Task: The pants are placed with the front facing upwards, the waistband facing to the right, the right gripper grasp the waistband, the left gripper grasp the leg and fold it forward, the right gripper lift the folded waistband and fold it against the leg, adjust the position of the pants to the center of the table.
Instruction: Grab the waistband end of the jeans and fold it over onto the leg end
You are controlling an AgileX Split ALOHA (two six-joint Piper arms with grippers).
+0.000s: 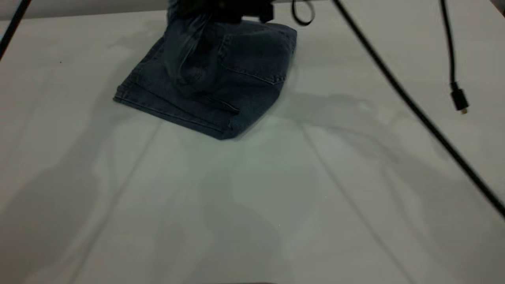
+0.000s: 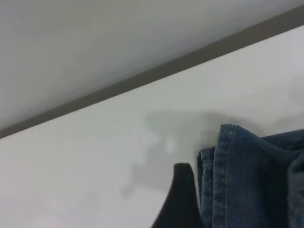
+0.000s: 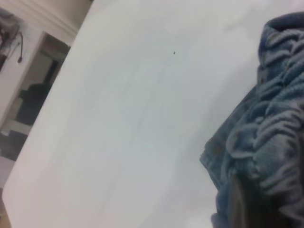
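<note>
The blue denim pants [image 1: 236,79] lie folded at the far middle of the white table [image 1: 252,205], with a square back pocket [image 1: 252,55] on top and the leg hems towards the near left. One part of the cloth rises steeply [image 1: 183,43] to a black gripper body [image 1: 225,10] at the top edge; it is my right arm's. My right gripper [image 3: 242,204] is shut on the ruched waistband [image 3: 280,109], held well above the table. A blunt black tip of my left gripper [image 2: 183,199] is high above the pants, only overlapping their stitched hem edges in view.
A black cable or rod [image 1: 414,110] slants across the right side. A hanging cable ends in a plug [image 1: 459,98] at the right. A cable loop [image 1: 303,15] hangs by the pants' far corner. The table's far edge [image 2: 156,71] meets a wall.
</note>
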